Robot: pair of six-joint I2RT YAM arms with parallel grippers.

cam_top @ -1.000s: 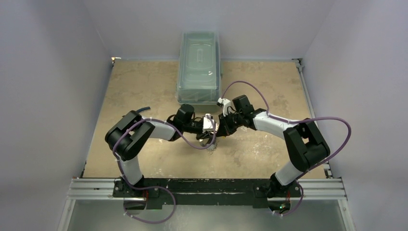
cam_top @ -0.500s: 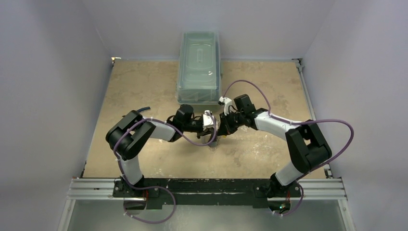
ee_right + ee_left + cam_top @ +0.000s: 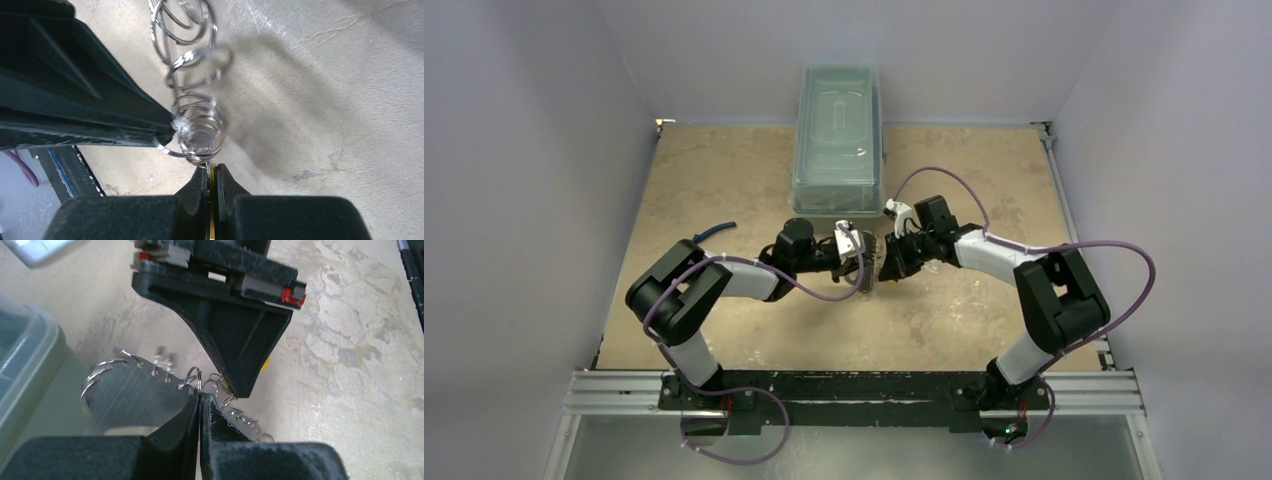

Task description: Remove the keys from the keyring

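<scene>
Currently | L gripper [image 3: 200, 399] tips clamped on keyring [image 3: 192, 131] | R gripper [image 3: 212, 170] pinched on yellow-head key [image 3: 265, 365] | small silver rings along grey plate's edge beside L tips

The tan, mottled table [image 3: 984, 320] carries a clear lidded plastic box [image 3: 837, 140] at its far edge and a blue-handled tool [image 3: 721, 229] toward its left side.

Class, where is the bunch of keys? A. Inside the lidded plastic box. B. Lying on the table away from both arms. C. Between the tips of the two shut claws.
C: in the wrist views the left claw and right claw, both shut, meet at the bunch of keys.
</scene>
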